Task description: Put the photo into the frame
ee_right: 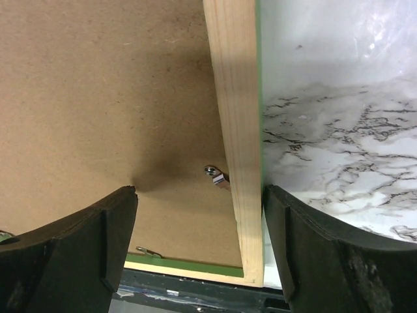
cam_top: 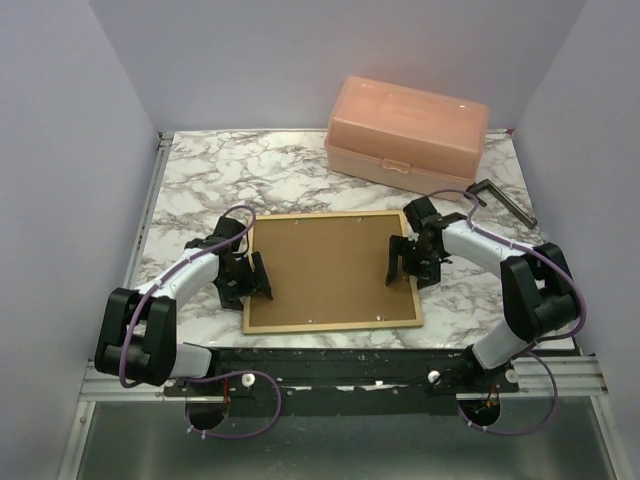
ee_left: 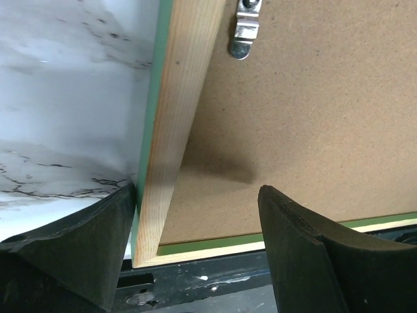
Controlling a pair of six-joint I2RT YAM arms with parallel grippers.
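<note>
Frame (cam_top: 332, 326) lies face down on the marble desk (cam_top: 200, 180), pale wood up, with the brown backing panel (cam_top: 330, 270) set inside it. Left end effector (ee_left: 197, 195) and right end effector (ee_right: 199, 192) are both spread apart, straddling opposite side rails.

No readable text, labels, brands or numbers in any of my views. The frame (cam_top: 332, 325), hardboard backing panel (cam_top: 330, 265) and peach plastic box (cam_top: 405, 130) all show plain surfaces.
</note>
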